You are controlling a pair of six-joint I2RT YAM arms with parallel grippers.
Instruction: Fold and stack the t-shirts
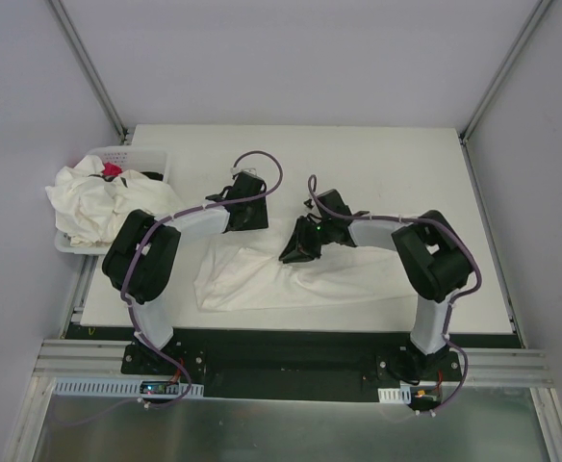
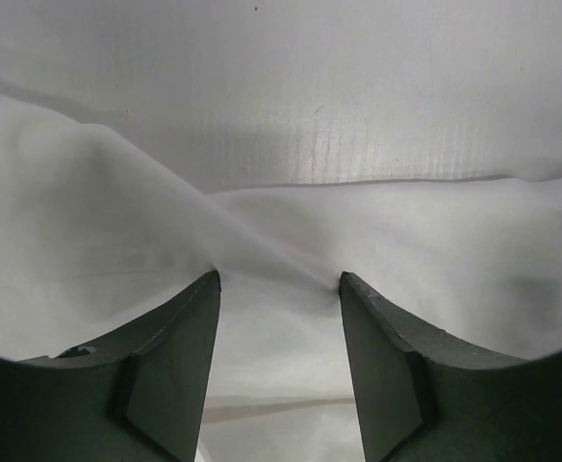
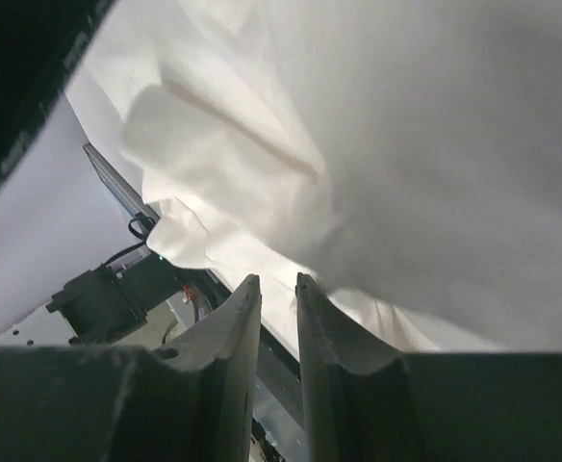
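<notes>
White table, pale grey walls around, metal posts at back corners. One t-shirt spread at lower centre of top view, left end rumpled. Heap of further shirts at upper left, spilling over one white basket; count unclear. Two grippers: left gripper fingers apart over cloth; right gripper almost closed, near t-shirt edge.

White tabletop, pale grey walls (aluminium posts at corners), even diffuse light
</notes>
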